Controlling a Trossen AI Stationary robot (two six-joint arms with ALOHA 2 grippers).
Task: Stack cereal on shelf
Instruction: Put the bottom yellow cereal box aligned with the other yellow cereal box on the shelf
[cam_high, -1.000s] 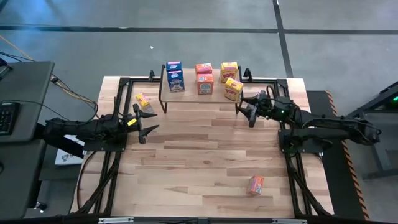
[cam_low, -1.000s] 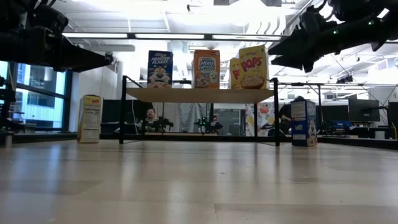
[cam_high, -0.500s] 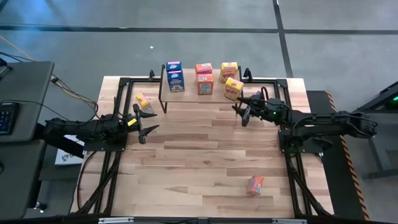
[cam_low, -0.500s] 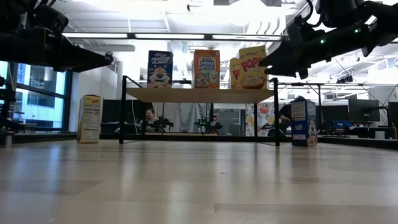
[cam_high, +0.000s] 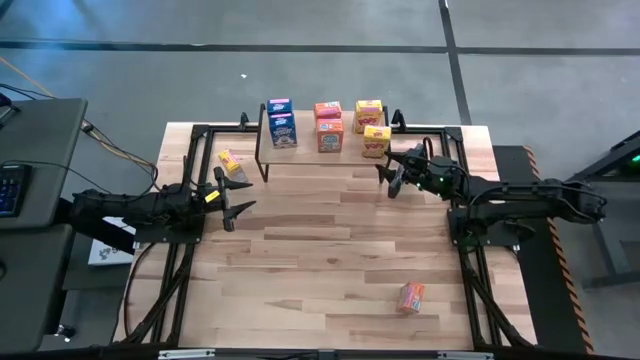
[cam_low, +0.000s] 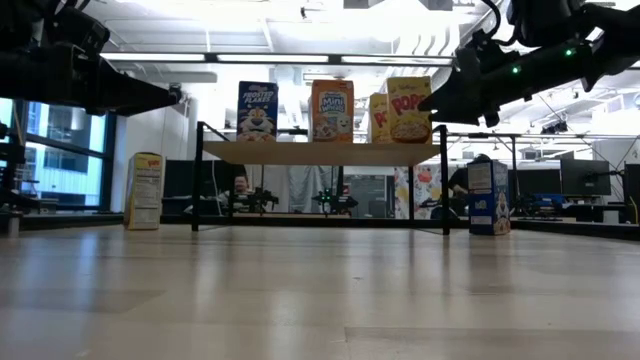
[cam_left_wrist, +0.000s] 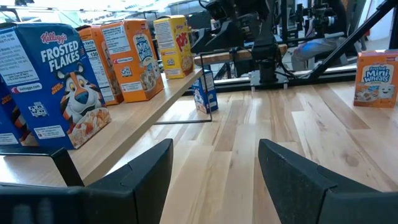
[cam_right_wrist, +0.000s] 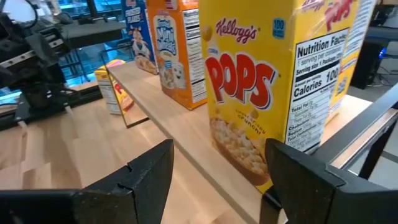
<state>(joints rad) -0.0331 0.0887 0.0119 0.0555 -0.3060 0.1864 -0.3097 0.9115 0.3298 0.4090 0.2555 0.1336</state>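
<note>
On the wooden counter (cam_high: 320, 250) stands the shelf (cam_high: 320, 150) of cereal. The right claw (cam_high: 392, 178), parted and empty, hovers just beside the shelf's front yellow box (cam_high: 377, 141). The left claw (cam_high: 235, 197), likewise parted and empty, waits well apart from the shelf.

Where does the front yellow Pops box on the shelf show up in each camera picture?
High view: front yellow Pops box at the shelf's right end.
Low view: rightmost box on the shelf.
Left wrist view: far yellow box.
Right wrist view: large, close ahead.
Shared landmark: the shelf.

Six cereal boxes stand on the shelf (cam_high: 322, 146); right claw (cam_high: 388, 179) open beside it; left claw (cam_high: 240, 196) open over the tabletop (cam_high: 320, 260).
</note>
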